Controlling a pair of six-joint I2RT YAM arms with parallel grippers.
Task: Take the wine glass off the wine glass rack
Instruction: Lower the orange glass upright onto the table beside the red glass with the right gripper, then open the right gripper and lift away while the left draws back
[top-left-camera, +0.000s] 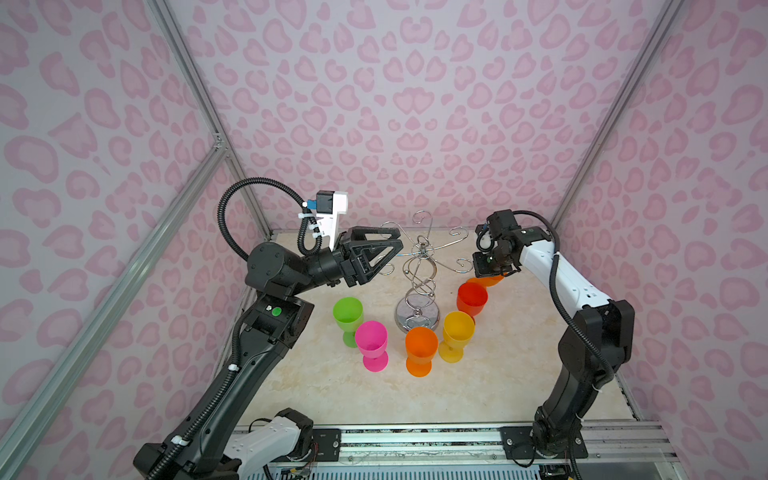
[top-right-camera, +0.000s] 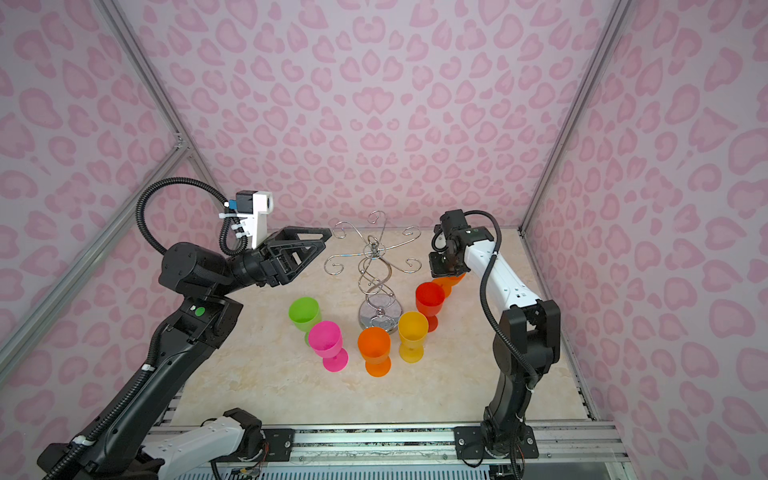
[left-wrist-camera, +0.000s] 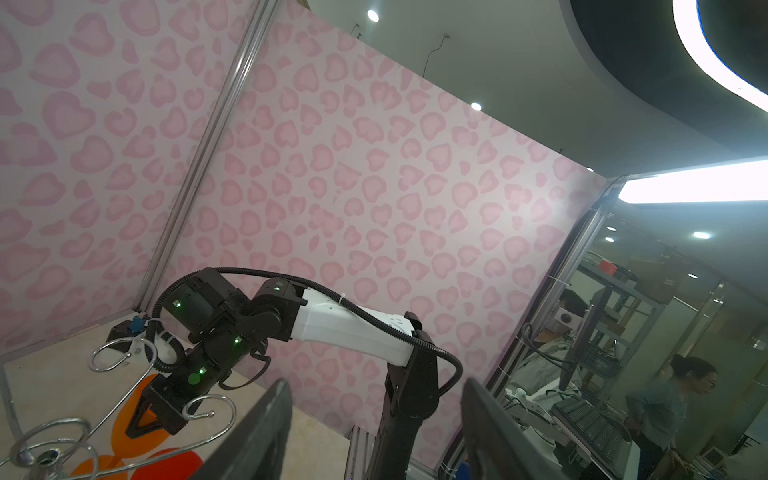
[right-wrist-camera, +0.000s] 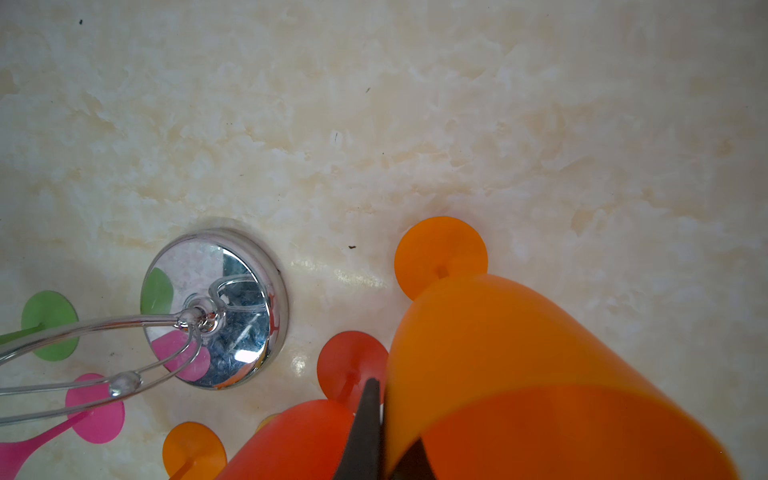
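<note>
Top view of a cream marble-look table (top-left-camera: 498, 374) inside a booth w/ pink heart-print walls; two robot arms reach in from the near edge.

Centre: the chrome wine glass rack (top-left-camera: 419, 266) stands upright on its round mirrored base, w/ a twisted stem and curled arms spread at the top.

R side: the right gripper (top-left-camera: 488, 272) points down, just right of the rack's top. Its fingers (right-wrist-camera: 365, 424) are clamped on the bowl wall of the held orange wine glass (right-wrist-camera: 519, 374), one finger outside the bowl and one inside. This glass is tilted and off the rack, right of it and just behind the red wine glass (top-left-camera: 472, 297). In the right wrist view its foot is low over the table; can't tell if it touches.

L side: the left gripper (top-left-camera: 395, 249) is raised, higher than the rack's top arms and just left of them. Its fingers (left-wrist-camera: 266, 428) are apart and hold nothing. No fingertip touches a curled arm.

Five more plastic glasses stand upright on the table, in an arc around the near side of the rack base. L to R: green wine glass (top-left-camera: 348, 311), pink wine glass (top-left-camera: 371, 338), near orange wine glass (top-left-camera: 421, 345), yellow wine glass (top-left-camera: 458, 328), then the red one. The pink one overlaps the green one's stem in both top views.
</note>
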